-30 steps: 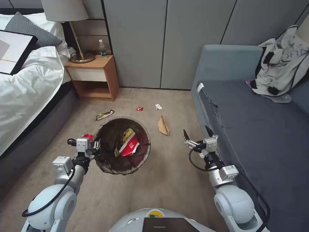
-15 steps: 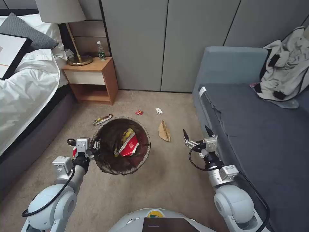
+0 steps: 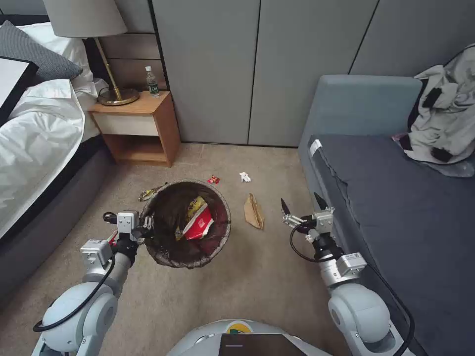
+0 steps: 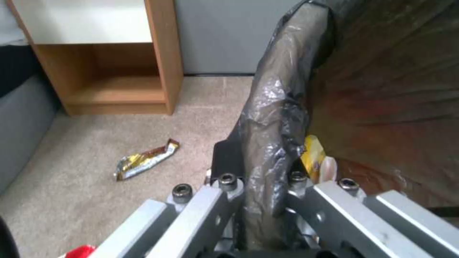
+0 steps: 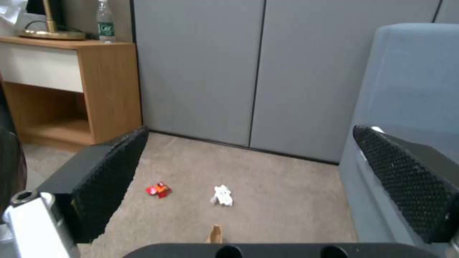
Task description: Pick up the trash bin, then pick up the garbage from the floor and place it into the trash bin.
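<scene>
- While the left tool point(image 3: 147, 225) pinches the bin point(image 3: 187, 223) by its bagged rim at centre-left of the head view, wrappers already lie inside.
- Right tool point(image 3: 299, 206), fingers spread and empty, hangs right of centre.
- Nearest loose litter, the brown bag point(image 3: 253, 211), lies just left of the right tool, its long axis running up-frame; the right arm is nearer.
</scene>
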Controlling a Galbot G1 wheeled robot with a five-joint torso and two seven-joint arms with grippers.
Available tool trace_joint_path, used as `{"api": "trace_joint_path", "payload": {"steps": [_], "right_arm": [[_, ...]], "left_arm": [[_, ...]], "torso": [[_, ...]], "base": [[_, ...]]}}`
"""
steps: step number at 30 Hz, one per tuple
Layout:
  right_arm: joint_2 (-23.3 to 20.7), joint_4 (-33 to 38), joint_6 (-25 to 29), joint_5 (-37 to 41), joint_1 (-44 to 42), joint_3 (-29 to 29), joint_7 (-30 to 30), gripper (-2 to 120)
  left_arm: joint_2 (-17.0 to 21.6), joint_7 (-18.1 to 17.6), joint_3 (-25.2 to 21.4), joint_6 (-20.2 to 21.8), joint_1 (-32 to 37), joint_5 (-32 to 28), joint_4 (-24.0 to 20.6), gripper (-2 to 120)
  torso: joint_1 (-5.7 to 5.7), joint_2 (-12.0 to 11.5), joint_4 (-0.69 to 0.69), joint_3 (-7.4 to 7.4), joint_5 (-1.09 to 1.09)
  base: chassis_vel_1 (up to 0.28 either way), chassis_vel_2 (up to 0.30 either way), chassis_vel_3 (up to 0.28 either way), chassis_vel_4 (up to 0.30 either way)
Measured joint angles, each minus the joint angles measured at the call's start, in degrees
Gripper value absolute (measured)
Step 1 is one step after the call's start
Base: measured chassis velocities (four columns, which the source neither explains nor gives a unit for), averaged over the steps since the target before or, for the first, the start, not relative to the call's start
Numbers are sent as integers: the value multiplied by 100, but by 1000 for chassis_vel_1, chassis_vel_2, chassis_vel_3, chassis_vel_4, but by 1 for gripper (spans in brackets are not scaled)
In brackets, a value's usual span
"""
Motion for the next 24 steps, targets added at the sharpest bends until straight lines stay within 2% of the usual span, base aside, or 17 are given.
{"api": "trace_joint_path", "payload": {"steps": [24], "right_arm": [[-40, -27, -80, 7, 79, -76, -1, 100]], "left_arm": [[-5, 5, -3, -4, -3, -1, -3, 2]], "torso": [[0, 0, 0, 0, 0]], "base": [[-115, 122, 113, -120]]}}
